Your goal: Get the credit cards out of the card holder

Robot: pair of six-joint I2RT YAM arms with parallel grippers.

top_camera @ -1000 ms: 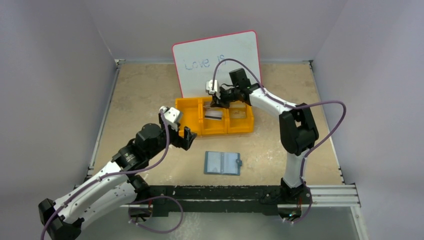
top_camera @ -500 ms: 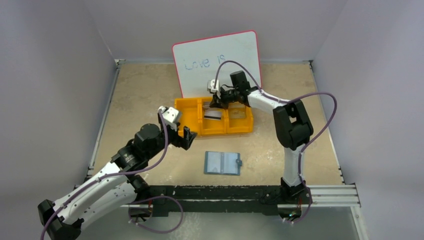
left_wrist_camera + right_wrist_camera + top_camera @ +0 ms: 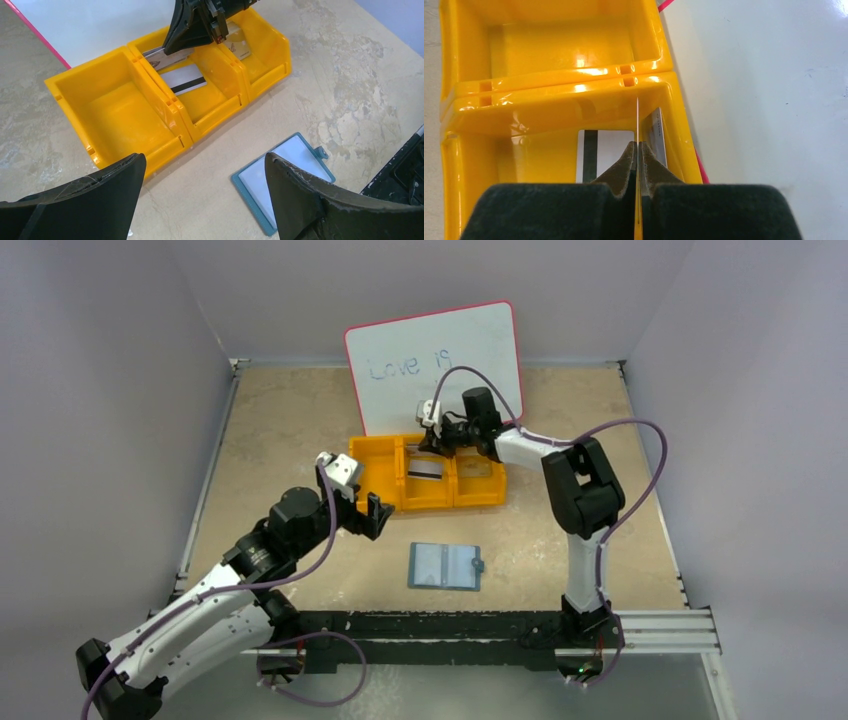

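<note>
Right claw (image 3: pixel 637 146) pinches a credit card (image 3: pixel 637 115) over the middle box of the yellow bin (image 3: pixel 115 110). Dropped crooked, it could land outside. Left claw (image 3: pixel 204 165) gapes beside the bin. Card holder (image 3: pixel 445 566) lies open before it.

Beige mottled stone-patterned table (image 3: pixel 280 420), enclosed by plain pale-lilac walls (image 3: pixel 100 390) on three sides; aluminium rail (image 3: pixel 665 632) along its near edge.

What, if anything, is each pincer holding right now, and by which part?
The right pincer pinches one credit card upright by one end, the rest jutting forward. The left pincer is open and empty.
</note>
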